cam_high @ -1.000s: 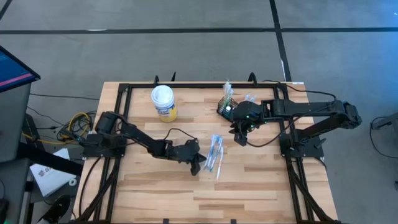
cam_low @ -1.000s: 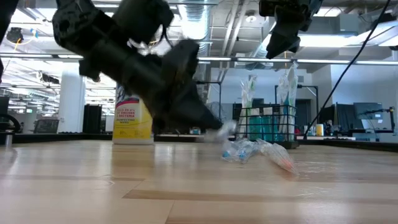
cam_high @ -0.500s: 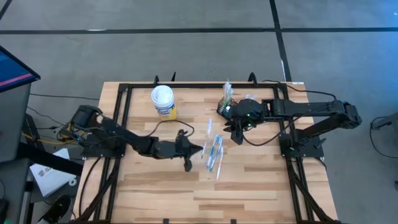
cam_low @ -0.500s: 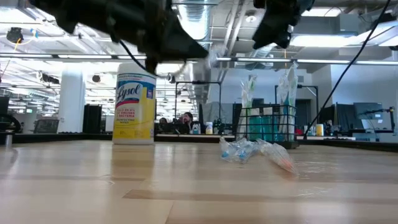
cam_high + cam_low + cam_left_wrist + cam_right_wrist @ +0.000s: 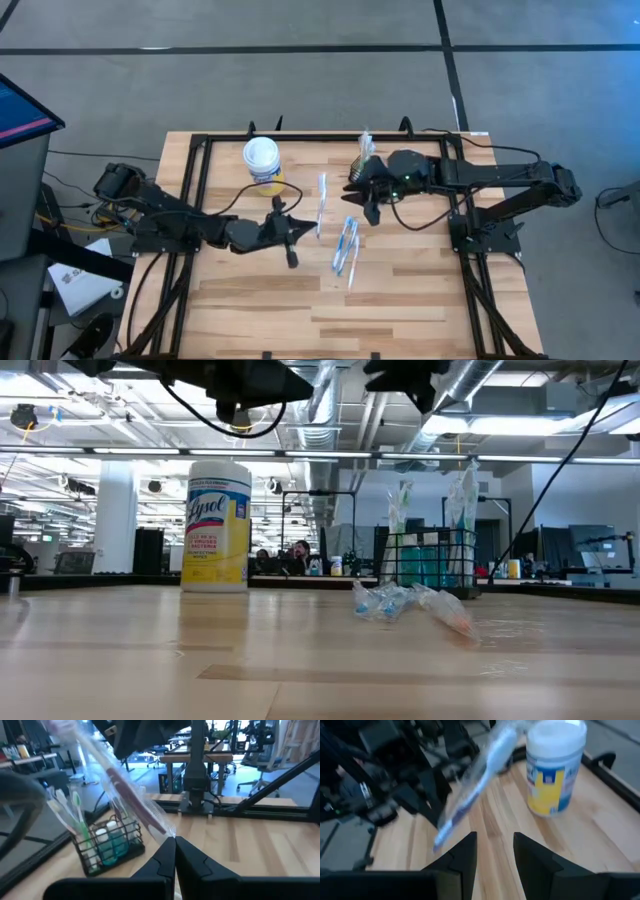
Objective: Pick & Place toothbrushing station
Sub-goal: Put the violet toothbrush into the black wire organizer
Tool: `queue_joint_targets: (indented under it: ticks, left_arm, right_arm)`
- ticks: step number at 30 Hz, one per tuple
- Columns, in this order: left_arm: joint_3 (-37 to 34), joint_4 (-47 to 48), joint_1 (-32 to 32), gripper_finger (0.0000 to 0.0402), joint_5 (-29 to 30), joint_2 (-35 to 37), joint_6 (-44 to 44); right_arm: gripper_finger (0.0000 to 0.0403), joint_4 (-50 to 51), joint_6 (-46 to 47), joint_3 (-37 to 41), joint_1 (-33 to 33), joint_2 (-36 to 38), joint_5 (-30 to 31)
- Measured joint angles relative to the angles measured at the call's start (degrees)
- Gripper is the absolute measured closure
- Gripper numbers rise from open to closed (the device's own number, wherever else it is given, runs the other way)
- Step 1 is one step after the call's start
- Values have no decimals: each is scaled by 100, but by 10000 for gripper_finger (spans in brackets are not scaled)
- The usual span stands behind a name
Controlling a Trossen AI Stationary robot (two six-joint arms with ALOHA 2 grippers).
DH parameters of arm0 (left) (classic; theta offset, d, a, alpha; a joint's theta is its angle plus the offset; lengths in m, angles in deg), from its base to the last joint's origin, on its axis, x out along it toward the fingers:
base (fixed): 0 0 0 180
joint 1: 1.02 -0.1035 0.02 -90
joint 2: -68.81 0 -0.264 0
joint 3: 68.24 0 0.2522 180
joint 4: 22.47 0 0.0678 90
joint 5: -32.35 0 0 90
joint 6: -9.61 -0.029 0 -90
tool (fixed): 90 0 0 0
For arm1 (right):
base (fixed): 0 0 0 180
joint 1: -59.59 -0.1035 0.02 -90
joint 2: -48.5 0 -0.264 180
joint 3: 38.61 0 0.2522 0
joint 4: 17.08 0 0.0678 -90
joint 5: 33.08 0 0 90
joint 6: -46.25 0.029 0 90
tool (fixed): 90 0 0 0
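Caddy (image 5: 364, 160) sits on the tabletop (image 5: 250, 300) at the far edge, well to the right of the yellow canister (image 5: 263, 165). In the low view the caddy (image 5: 432, 565) stands upright on its base, long axis running across that view, with wrapped brushes poking up out of its compartments. From above it is mostly covered by the right arm, so its axis cannot be read there.

Left claw (image 5: 297, 227): nearer the camera-side edge than the canister and left of the caddy, raised off the tabletop. Fingers pressed together, pinching one end of a wrapped toothbrush (image 5: 321, 205). The toothbrush's long axis runs from the claw toward the far edge, slightly tilted; in the left wrist view the toothbrush (image 5: 131, 795) slants up and away from the closed fingertips (image 5: 166, 856), with the caddy (image 5: 107, 845) beyond it holding green-handled brushes and a teal item.

Right claw (image 5: 371, 205): just beside the caddy on its near side, also raised. Fingers (image 5: 463, 854) stand apart with nothing between them; through the gap the held toothbrush (image 5: 480, 775) and the canister (image 5: 555, 767) show.

A loose pile of wrapped toothbrushes (image 5: 345, 250) lies flat on the tabletop, nearer than the caddy, long axes roughly front to back. In the low view the pile (image 5: 410, 603) lies in front of the caddy.
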Motion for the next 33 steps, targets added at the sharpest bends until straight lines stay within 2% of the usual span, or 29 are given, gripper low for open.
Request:
queue_joint_targets:
  ticks: [9, 14, 26, 33]
  left_arm:
    - [0, -492, -11, 401, 156, -4, -786]
    - [2, -630, -21, 401, 157, -4, -966]
    - [2, -665, -24, 401, 152, -7, -1095]
    - [2, -661, -26, 401, 149, -7, -1093]
  right_arm:
    - [285, -720, -83, 1, -114, -165, -51]
    - [285, -1369, -214, -6, -155, -427, -469]
    - [285, -1904, -214, 3, 22, -721, -631]
    - [285, -2479, -217, -2, 79, -952, -935]
